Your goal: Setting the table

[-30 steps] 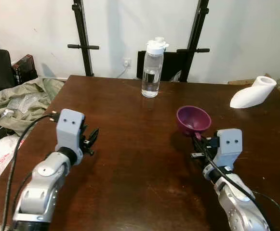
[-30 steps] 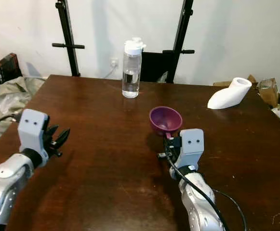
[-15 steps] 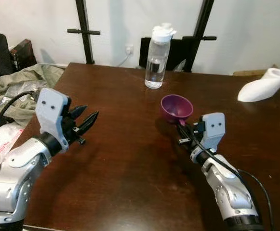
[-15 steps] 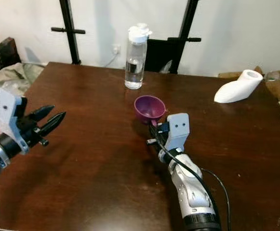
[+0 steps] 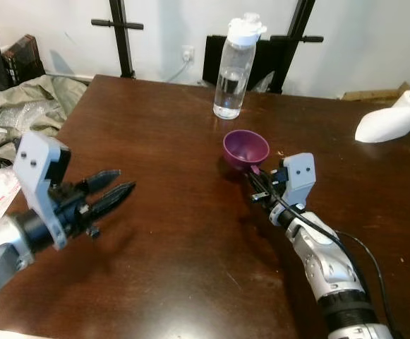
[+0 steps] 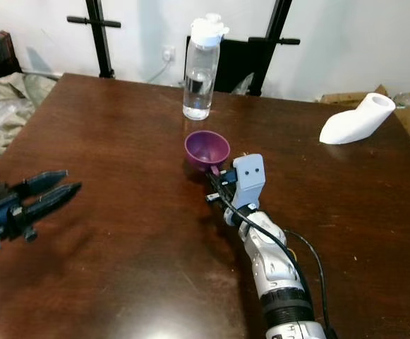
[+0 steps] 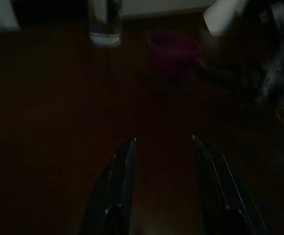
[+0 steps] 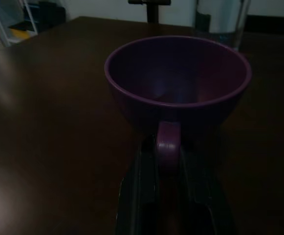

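Dark wooden counter (image 5: pixel 190 268) carries a purple cup (image 5: pixel 245 149) mid-counter, a water bottle (image 5: pixel 234 67) beyond it, a white roll (image 5: pixel 392 123) far right. Left gripper (image 5: pixel 113 195) hovers near left, jaws apart, holding nothing. Right wrist view: right gripper (image 8: pixel 168 171), jaws closed on the cup's handle (image 8: pixel 167 145).

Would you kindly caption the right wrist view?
Right gripper clamping the handle of a purple plastic cup on the dark wooden table.
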You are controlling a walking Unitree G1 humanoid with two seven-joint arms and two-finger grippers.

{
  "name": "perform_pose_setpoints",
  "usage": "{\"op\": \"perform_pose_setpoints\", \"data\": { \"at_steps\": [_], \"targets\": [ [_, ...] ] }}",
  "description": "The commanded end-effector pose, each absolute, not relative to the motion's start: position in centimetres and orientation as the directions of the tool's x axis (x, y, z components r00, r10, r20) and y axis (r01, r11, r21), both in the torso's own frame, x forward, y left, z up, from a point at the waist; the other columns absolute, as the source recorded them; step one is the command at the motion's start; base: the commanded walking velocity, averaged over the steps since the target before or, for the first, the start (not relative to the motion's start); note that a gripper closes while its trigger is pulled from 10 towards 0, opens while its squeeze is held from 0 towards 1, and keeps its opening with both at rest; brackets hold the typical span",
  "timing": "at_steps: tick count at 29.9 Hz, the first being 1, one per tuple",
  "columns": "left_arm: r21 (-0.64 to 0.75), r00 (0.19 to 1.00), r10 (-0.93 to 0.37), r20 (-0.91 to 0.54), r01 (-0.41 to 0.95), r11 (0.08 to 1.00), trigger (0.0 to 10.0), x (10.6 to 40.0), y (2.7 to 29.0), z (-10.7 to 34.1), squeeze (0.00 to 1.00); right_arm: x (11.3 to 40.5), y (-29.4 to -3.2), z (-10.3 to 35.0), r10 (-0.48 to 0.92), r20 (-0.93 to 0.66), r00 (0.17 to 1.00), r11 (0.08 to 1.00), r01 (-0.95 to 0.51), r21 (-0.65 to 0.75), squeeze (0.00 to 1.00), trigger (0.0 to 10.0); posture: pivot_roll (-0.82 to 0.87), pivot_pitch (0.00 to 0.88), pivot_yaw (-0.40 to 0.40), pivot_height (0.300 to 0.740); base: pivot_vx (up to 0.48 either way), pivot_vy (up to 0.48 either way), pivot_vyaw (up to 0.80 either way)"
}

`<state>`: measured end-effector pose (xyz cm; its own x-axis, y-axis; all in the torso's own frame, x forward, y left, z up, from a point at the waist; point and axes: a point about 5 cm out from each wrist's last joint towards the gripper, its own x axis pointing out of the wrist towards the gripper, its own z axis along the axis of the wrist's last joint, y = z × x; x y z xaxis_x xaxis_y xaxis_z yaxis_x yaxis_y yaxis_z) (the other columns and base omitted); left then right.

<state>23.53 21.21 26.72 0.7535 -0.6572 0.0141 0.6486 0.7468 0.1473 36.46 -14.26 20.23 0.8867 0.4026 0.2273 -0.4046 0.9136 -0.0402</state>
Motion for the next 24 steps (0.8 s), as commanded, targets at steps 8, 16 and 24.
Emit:
{"op": "perform_pose_setpoints", "data": {
  "at_steps": [8,16,24],
  "targets": [
    [0.228,0.764,-0.641,-0.072,0.638,0.736,10.0,22.8,21.6,26.4,0.00,36.7,-13.8,19.3,0.423,0.217,0.880,0.904,-0.426,-0.038,0.00,10.0,0.20,0.261,0.029,0.740,0.000,0.000,0.00],
    [0.223,0.756,-0.650,-0.071,0.647,0.729,10.0,22.7,21.2,26.5,0.00,37.0,-14.0,18.7,0.419,0.201,0.886,0.907,-0.421,-0.035,1.00,10.0,0.20,0.264,0.027,0.740,0.000,0.000,0.00],
    [0.218,0.758,-0.650,-0.054,0.645,0.733,10.0,23.0,20.8,26.4,0.00,36.9,-14.9,20.0,0.382,0.260,0.887,0.922,-0.384,-0.045,0.00,10.0,0.19,0.247,0.030,0.740,0.000,0.000,0.00]
  ]
}}
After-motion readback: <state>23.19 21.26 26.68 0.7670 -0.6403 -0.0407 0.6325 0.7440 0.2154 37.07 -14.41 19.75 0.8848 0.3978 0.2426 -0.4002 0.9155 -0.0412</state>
